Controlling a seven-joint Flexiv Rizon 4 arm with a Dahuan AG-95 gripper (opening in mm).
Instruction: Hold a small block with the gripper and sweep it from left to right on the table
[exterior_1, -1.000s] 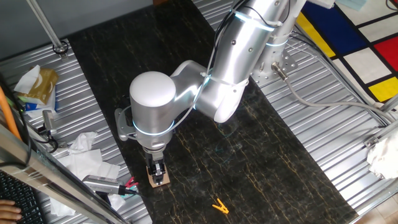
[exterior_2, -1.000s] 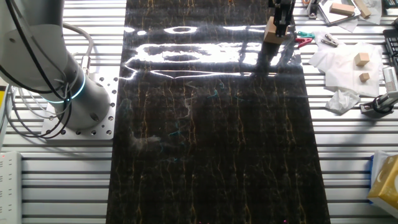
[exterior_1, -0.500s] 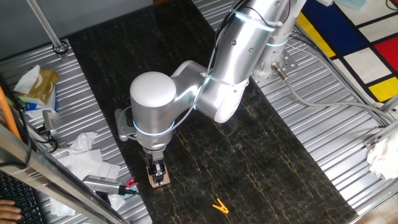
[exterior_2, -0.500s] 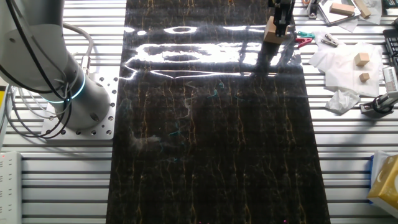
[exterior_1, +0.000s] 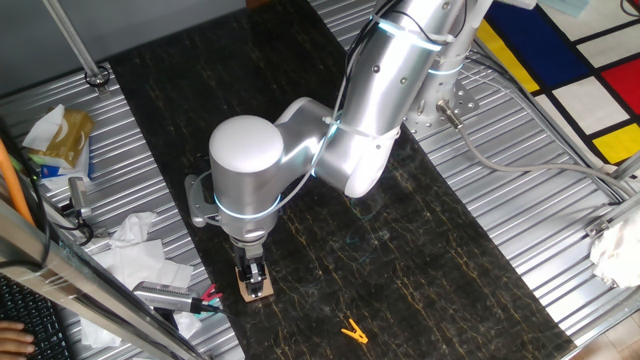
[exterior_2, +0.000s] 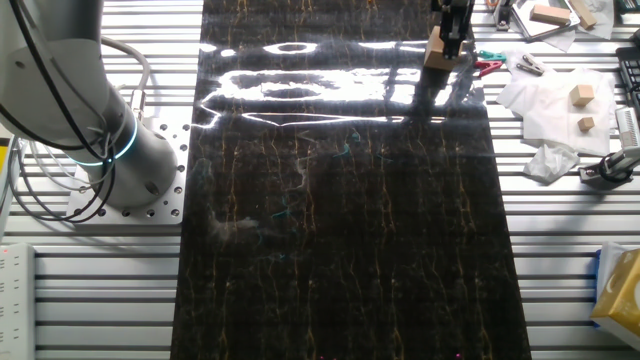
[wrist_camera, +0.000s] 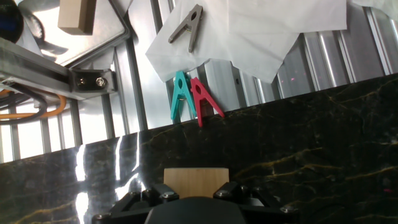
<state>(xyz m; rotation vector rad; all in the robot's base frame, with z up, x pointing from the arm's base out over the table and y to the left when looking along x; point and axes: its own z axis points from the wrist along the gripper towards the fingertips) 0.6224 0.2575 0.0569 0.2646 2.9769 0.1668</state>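
Your gripper (exterior_1: 256, 278) appears clamped on the small block (exterior_1: 259, 289) at the table (exterior_1: 420, 260) edge; grasp done, so sweep it sideways next, keeping light contact.

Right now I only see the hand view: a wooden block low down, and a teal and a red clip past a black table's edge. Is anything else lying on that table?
Observer: Yes. One fixed view shows a yellow clip on the black table, apart from the small block held in the fingers.
Visitor: Are there spare blocks nearby?
Observer: The other fixed view shows two small wooden cubes on white tissue, off the table.
Visitor: Is there only this one robot?
Observer: Yes. This same silver arm's base stands on the ribbed metal across the table.
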